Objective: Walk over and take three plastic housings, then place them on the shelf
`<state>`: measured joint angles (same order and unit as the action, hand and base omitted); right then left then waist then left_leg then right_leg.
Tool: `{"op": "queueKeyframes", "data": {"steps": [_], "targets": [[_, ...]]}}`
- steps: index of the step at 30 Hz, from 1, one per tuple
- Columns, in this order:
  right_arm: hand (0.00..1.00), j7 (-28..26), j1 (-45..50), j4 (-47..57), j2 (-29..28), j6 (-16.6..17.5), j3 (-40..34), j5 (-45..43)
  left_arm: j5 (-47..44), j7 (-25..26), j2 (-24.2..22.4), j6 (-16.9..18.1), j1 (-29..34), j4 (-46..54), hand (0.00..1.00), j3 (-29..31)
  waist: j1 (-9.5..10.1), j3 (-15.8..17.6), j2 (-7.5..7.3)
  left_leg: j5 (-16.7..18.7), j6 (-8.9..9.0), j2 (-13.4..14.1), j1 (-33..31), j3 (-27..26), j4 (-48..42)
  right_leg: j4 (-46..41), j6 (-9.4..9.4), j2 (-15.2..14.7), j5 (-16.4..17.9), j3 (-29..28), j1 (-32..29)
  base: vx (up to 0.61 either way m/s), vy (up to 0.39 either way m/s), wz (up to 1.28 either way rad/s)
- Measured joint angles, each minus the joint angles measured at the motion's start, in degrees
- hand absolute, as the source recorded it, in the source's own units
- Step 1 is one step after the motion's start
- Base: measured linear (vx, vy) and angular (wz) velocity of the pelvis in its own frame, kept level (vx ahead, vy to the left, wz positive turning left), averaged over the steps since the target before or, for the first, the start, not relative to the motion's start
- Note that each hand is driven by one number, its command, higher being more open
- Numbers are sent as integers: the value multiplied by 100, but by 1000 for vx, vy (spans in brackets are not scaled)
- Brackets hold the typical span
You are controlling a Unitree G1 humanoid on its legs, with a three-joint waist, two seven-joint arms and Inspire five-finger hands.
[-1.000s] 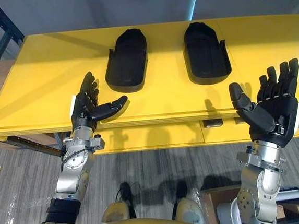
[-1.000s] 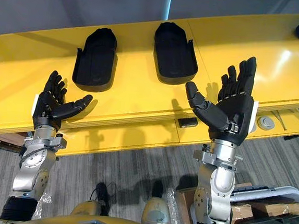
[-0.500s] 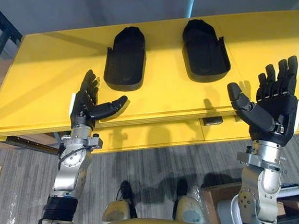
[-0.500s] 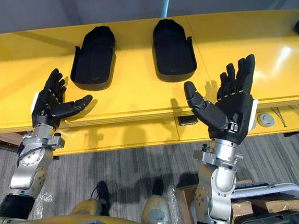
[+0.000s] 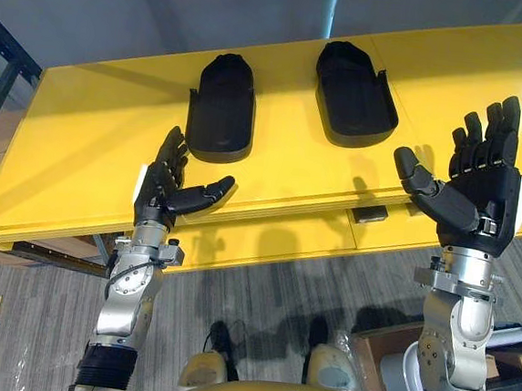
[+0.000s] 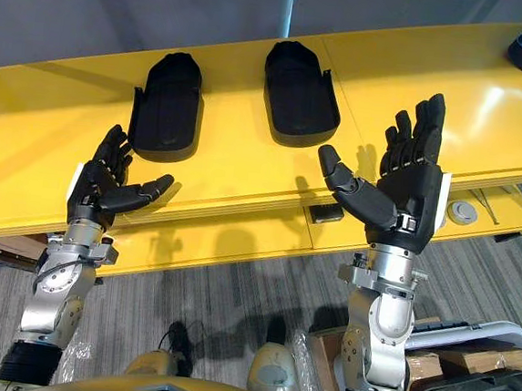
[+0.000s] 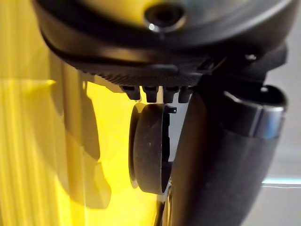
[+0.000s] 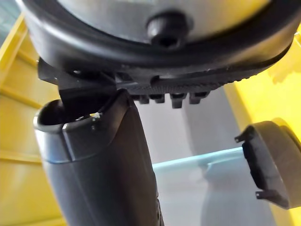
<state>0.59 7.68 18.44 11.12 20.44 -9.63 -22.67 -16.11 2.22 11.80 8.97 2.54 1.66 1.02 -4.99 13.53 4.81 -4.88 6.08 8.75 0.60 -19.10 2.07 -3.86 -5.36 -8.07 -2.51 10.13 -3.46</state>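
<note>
A yellow table (image 6: 236,170) spans the view from 9 to 3 o'clock, with grey striped floor (image 6: 235,285) at 6 o'clock. A round silver disc (image 6: 463,211) lies on its lower ledge at 3 o'clock.

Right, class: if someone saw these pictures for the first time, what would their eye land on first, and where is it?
The bright yellow table stretching across the view strikes first, with the left housing and the right housing, both black, lying side by side on its far half. In front, the left hand and the right hand are raised before the table's near edge, open and empty.
</note>
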Motion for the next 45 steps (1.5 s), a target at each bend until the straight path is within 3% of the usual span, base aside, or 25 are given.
{"op": "queueKeyframes", "data": {"steps": [13, 22, 25, 27, 31, 36, 40, 45], "targets": [[100, -1, 97, 0, -8, 0, 2, 1, 5, 29, -3, -56, 26, 2, 100, -20, -5, -12, 18, 3, 2, 0, 80, -37, 10, 64, -16, 10, -19, -35, 73, -1, 1, -1], [100, -3, 233, 0, -83, 0, 9, 0, 96, 903, -142, -88, 77, 4, 100, 186, -2, -26, 38, 5, 5, -1, 133, -32, 33, 134, -27, 20, -32, -21, 158, 0, 0, 0], [100, -9, 293, 0, -325, 7, 18, -1, 96, 1278, -427, -38, 413, 212, 100, 511, 1, -82, 45, 42, 20, -2, 205, -44, 47, 215, -42, 27, -43, -19, 256, 0, 0, 0], [100, -9, 314, 0, -446, 7, 23, -2, 94, 1472, -581, 36, 691, 489, 100, 685, 22, -150, 42, 55, 25, -3, 201, -45, 44, 250, -46, 27, -46, -13, 269, 36, 6, 3], [100, 53, 355, -2, -515, -170, 140, -4, -73, 1669, -933, 653, 955, 1292, 100, 893, 168, -190, 31, 68, 36, -5, 285, 36, 47, 334, -57, 26, -56, 93, 453, 19, 1, 10], [100, 377, 394, -35, -719, -589, 559, -16, -443, 1378, -1127, 1441, 1129, 2340, 100, 650, 224, -447, 22, 68, 36, -15, 316, 169, 71, 425, -57, 18, -51, 250, 609, 8, 1, 14], [100, 729, 400, -52, -749, -818, 610, 179, -534, 967, -1122, 1564, 1124, 2546, 100, 230, 244, -525, 8, 66, 39, -19, 422, 131, 134, 442, -58, 22, -49, 245, 691, -6, 2, -2], [100, 1119, 697, -135, -764, -895, 497, 218, -844, 584, -1099, 1552, 1129, 2537, 100, -214, 141, -550, -61, 70, 65, -8, 698, -305, 272, 440, -84, 77, -69, -160, 624, -8, 16, -42]]}}
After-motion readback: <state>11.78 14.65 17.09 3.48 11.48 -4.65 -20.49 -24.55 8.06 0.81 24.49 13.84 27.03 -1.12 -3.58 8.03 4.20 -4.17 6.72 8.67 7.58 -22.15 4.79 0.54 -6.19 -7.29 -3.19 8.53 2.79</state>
